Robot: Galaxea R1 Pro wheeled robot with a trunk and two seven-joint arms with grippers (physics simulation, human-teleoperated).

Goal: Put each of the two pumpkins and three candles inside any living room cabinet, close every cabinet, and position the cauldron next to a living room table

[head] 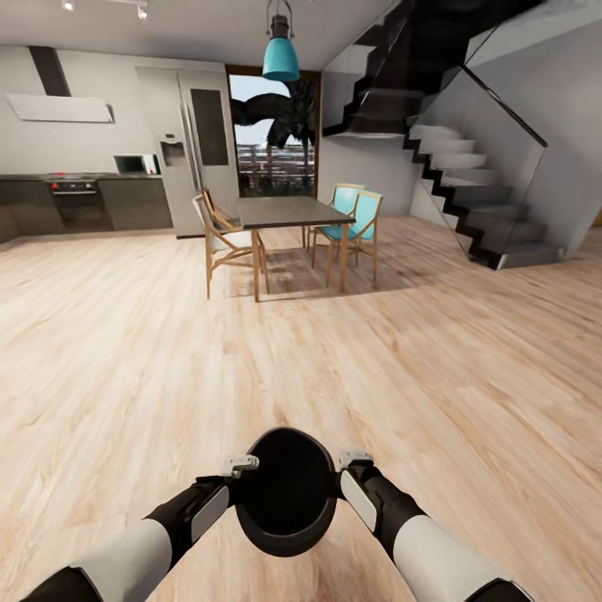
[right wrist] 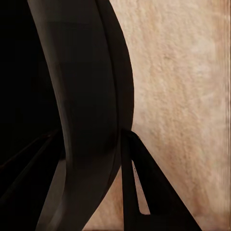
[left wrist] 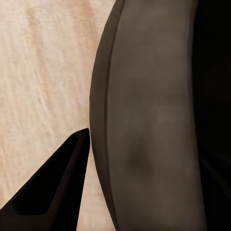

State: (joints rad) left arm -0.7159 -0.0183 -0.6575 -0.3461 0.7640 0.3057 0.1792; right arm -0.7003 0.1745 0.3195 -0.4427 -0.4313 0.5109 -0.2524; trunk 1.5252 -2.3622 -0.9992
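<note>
I hold a black round cauldron (head: 287,493) low in front of me, above the wood floor, its dark opening facing up. My left gripper (head: 243,465) is shut on its left rim and my right gripper (head: 352,460) on its right rim. In the left wrist view one of the fingers (left wrist: 57,187) lies against the outside of the grey-black cauldron wall (left wrist: 144,120). In the right wrist view one of the fingers (right wrist: 144,192) presses the outside of the cauldron wall (right wrist: 82,96); the other is lost in the dark inside. A dark-topped table (head: 293,211) stands well ahead. The pumpkins, candles and cabinet are out of view.
Wooden chairs (head: 224,238) and turquoise chairs (head: 355,219) surround the table. A dark staircase (head: 468,192) with a glass side rises at the right. A kitchen counter (head: 84,201) and fridge (head: 192,150) line the far left wall. Open wood floor (head: 301,359) lies between me and the table.
</note>
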